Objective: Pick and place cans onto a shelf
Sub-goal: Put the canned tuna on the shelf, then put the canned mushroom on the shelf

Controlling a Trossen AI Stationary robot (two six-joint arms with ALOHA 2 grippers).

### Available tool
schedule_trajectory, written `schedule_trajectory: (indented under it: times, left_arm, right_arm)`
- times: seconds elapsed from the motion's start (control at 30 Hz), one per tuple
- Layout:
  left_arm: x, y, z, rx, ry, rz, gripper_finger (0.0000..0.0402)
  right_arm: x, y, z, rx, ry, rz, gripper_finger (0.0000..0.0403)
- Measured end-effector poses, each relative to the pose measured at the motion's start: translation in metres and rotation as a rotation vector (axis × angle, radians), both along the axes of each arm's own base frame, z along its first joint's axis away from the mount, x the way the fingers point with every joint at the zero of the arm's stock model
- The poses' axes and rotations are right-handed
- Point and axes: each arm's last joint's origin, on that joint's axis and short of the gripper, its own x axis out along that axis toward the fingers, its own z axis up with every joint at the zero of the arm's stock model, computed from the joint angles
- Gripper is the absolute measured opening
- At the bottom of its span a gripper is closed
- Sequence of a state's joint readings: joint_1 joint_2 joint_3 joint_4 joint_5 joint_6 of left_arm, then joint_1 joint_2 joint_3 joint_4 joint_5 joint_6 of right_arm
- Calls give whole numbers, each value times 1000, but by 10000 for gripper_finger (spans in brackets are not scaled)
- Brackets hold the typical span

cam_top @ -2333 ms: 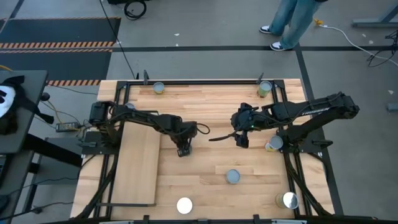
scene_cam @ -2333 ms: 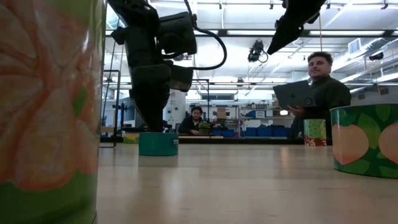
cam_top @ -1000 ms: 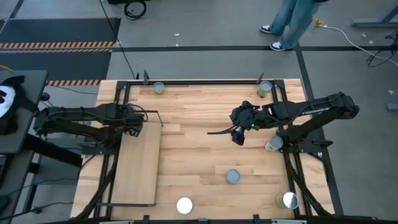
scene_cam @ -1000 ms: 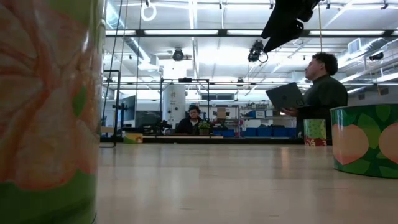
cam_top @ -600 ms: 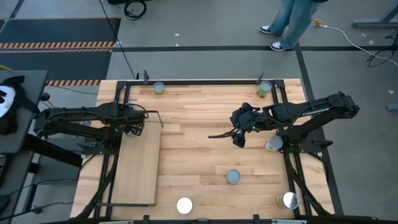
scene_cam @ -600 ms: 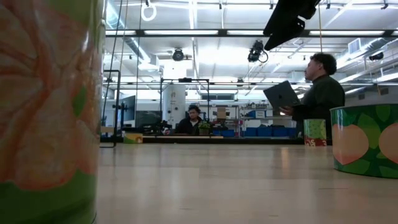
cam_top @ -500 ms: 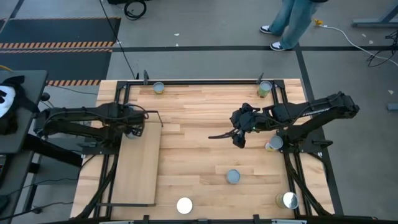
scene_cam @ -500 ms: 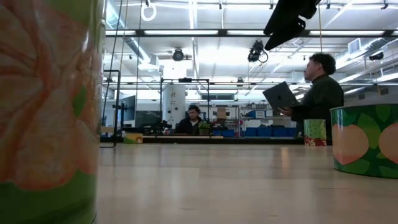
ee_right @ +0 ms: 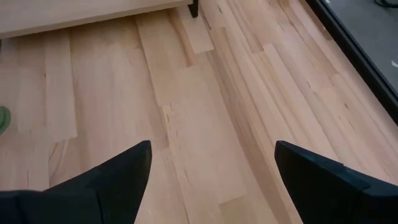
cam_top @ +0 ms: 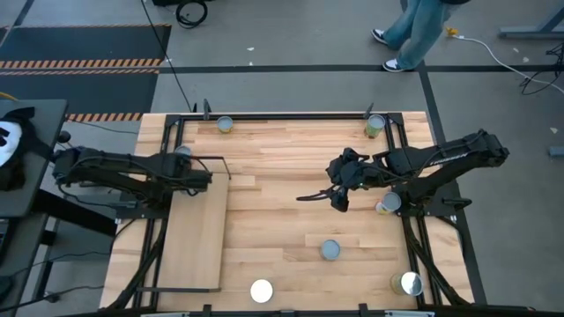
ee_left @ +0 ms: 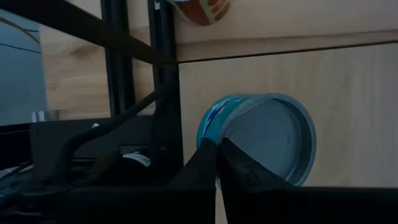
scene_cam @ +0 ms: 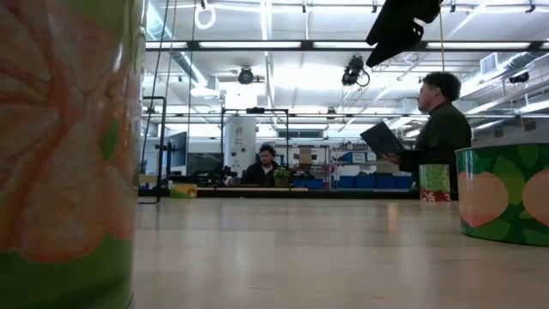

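Observation:
My left gripper [cam_top: 201,179] is over the far end of the light-wood shelf [cam_top: 194,238] and is shut on a teal can with a grey top [ee_left: 261,143]. The gripper hides this can in the high view. My right gripper [cam_top: 339,197] hovers open and empty over the table's middle; its fingers stand wide apart in the right wrist view [ee_right: 211,180]. Other cans stand on their bases on the tabletop: at the far left [cam_top: 225,124], far right [cam_top: 376,124], right [cam_top: 388,203], near middle [cam_top: 330,250], near edge [cam_top: 262,291] and near right [cam_top: 410,283]. My left gripper pinches the teal can's rim at the side nearest the wrist [ee_left: 210,144] between its two fingers, which are almost closed. The can shows tilted beyond the fingertips, over the shelf board [ee_left: 323,74]. Whether it rests on the board, I cannot tell.
An orange-and-white can [ee_left: 199,9] stands just beyond the shelf's far edge, also seen in the high view [cam_top: 182,151]. Black frame bars [ee_left: 165,93] run along the shelf's left side. In the low view, large cans stand close at the left [scene_cam: 69,154] and right [scene_cam: 506,193]. A person holds a laptop behind the table [scene_cam: 442,129].
My left gripper has shifted toward the table's left and far side, over the shelf's far end, with the can. My right gripper has kept its place and stays open.

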State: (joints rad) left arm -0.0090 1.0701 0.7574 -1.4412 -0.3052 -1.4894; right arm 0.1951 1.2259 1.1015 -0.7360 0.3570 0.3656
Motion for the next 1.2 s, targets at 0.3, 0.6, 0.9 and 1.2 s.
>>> schedule_trajectory:
  times: [0.3,0.6,0.9,1.2]
  left_arm:
    - [11,0,-11,-33,103,-7,47]
    - [16,0,-12,-51,102,-33,115]
    - [33,-1,59,-62,-40,-112,123]
    - [59,10,157,99,-551,-232,112]
  right_arm:
    - [0,1,0,5,11,41,348]
    - [0,2,0,16,17,75,348]
    - [-19,-9,20,16,-69,84,348]
    - [-33,-31,33,15,-112,125,348]
